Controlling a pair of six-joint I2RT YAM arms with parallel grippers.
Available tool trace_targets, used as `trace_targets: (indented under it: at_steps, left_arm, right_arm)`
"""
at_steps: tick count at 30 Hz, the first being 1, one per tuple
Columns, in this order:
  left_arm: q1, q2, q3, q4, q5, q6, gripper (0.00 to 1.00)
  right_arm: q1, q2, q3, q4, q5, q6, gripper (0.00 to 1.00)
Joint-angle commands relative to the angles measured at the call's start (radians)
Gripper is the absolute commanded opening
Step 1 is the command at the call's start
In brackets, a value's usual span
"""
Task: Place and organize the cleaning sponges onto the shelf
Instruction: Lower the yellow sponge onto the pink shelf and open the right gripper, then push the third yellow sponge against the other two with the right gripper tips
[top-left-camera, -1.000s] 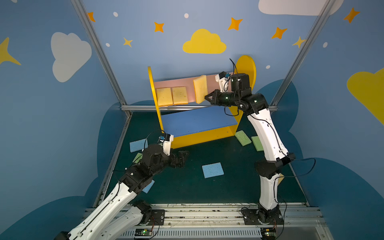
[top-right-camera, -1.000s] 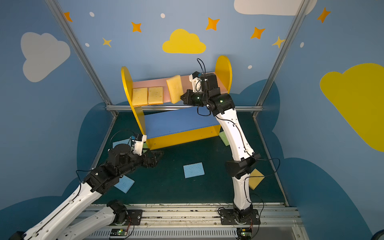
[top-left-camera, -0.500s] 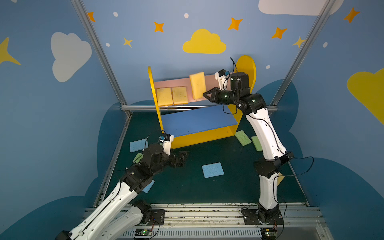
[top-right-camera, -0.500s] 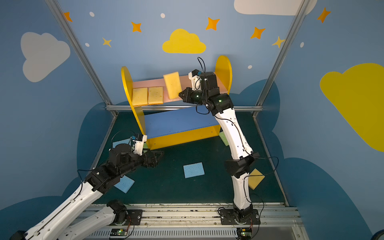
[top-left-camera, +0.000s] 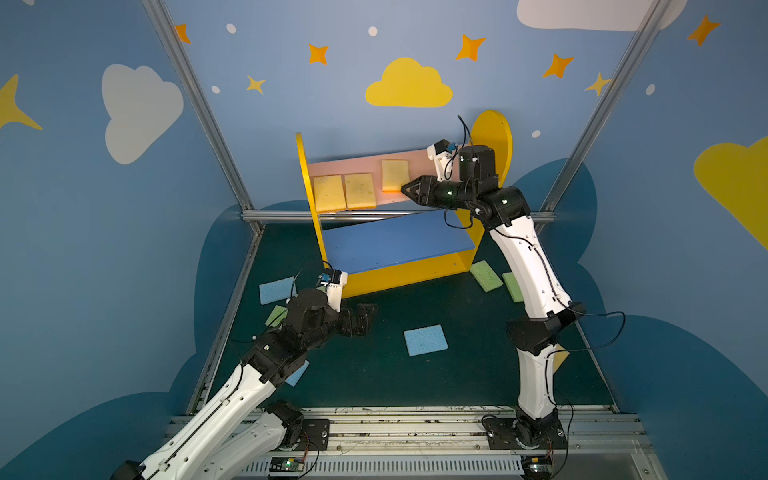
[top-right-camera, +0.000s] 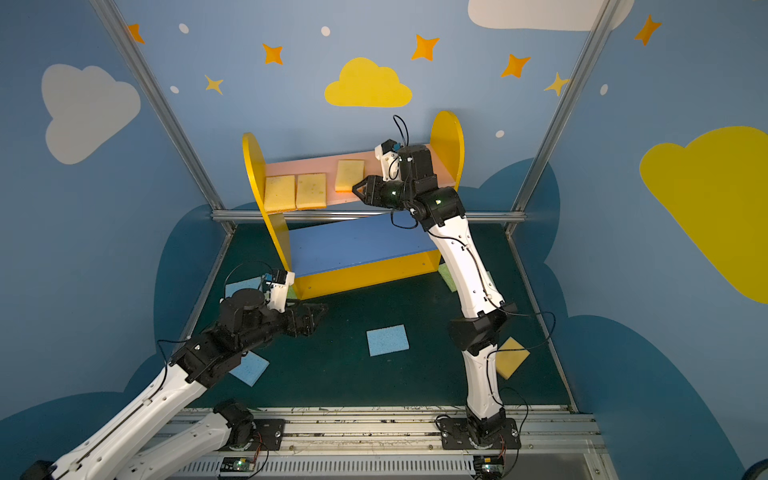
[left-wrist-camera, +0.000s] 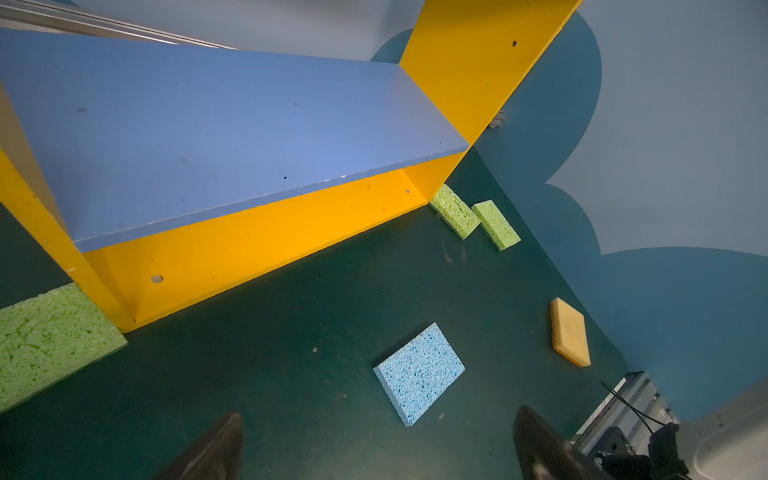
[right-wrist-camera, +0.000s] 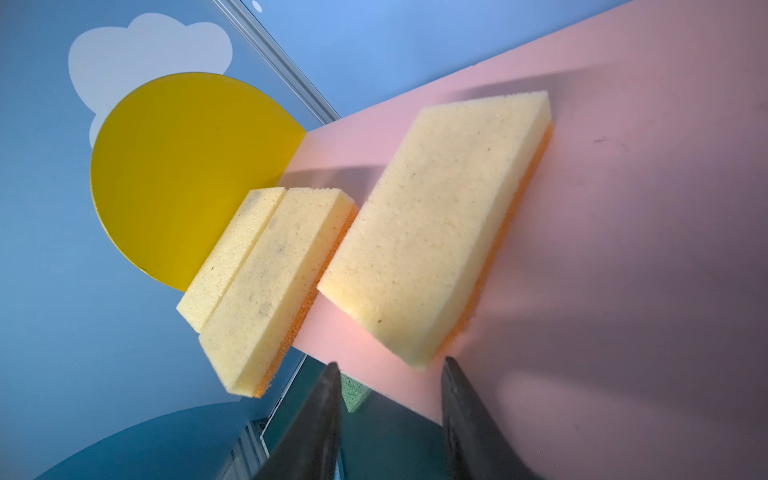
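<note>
Green worktop (top-left-camera: 374, 386), cloud-painted walls (top-left-camera: 104, 249). Left jaws wide open, empty, well above worktop; blue sponge (top-left-camera: 426, 340) lies to their right, nearer this arm. Right jaws part-open, gripping nothing, at near corner of yellow sponge (top-left-camera: 395, 174) lying flat on pink board (top-left-camera: 353, 164) of shelf (top-left-camera: 494, 133), long axis near-to-far; arm raised, extended.

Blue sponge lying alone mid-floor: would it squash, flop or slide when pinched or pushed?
The blue sponge shows open pores, so it probably squashes between jaws and weighs little. Lying flat, it seems unlikely to roll or tip. The floor mat looks matte, so a push may drag rather than glide.
</note>
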Motion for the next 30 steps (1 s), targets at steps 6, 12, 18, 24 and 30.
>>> trace_targets:
  at_steps: [6,12,18,24,30]
  left_arm:
    - [0.006,0.002,-0.001,0.018,0.015,-0.002,1.00]
    - [0.006,-0.001,0.000,0.015,0.016,0.000,1.00]
    - [0.008,-0.002,0.000,0.009,0.012,0.004,1.00]
    - [0.009,-0.007,-0.007,0.010,0.013,0.003,1.00]
    - [0.012,-0.018,-0.024,0.014,0.013,-0.001,1.00]
  right_arm:
    - [0.006,-0.036,-0.022,0.005,0.033,-0.045,0.46]
    - [0.015,-0.029,-0.021,0.032,0.060,-0.062,0.47]
    - [0.049,0.009,0.012,0.047,0.129,-0.107,0.49]
    - [0.074,0.045,0.044,0.026,0.207,-0.153,0.51]
    - [0.082,0.057,0.043,0.021,0.292,-0.176,0.51]
